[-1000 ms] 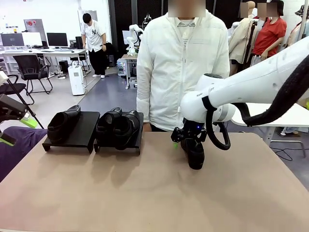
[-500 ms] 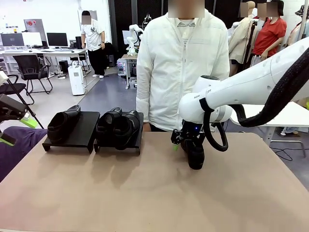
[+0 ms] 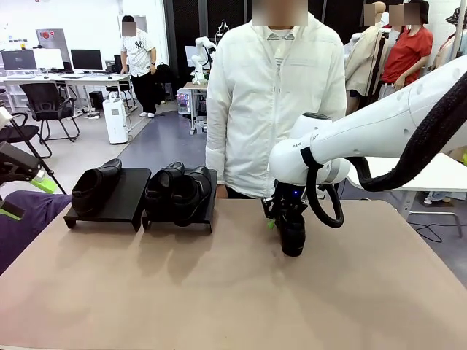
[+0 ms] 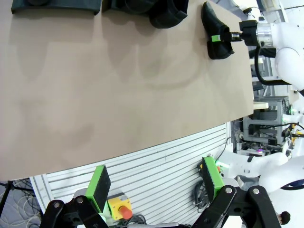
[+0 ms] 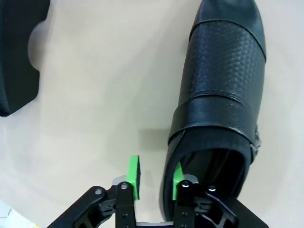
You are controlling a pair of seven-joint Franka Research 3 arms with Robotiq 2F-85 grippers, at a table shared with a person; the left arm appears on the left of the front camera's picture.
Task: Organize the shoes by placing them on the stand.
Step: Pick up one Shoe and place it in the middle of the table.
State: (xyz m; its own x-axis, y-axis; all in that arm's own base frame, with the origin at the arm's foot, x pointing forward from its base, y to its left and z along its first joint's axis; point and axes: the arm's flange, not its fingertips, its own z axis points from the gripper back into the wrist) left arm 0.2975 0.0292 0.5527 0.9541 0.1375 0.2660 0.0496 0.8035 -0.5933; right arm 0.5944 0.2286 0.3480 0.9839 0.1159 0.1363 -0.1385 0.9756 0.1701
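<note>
Between our right gripper's [image 5: 155, 179] pads sits the side wall of the last shoe's [image 5: 219, 95] heel opening, jaws nearly clamped on it for lifting to the stand [image 3: 107, 200] beyond; our left gripper [image 4: 155, 182] hangs apart.

The tan tabletop [image 3: 219, 292] carried two black stands side by side near its far left edge: the left stand [image 3: 120, 200] and the right stand [image 3: 208, 211]. A lone shoe [image 3: 292, 235] stood on the tabletop, well right of them.
</note>
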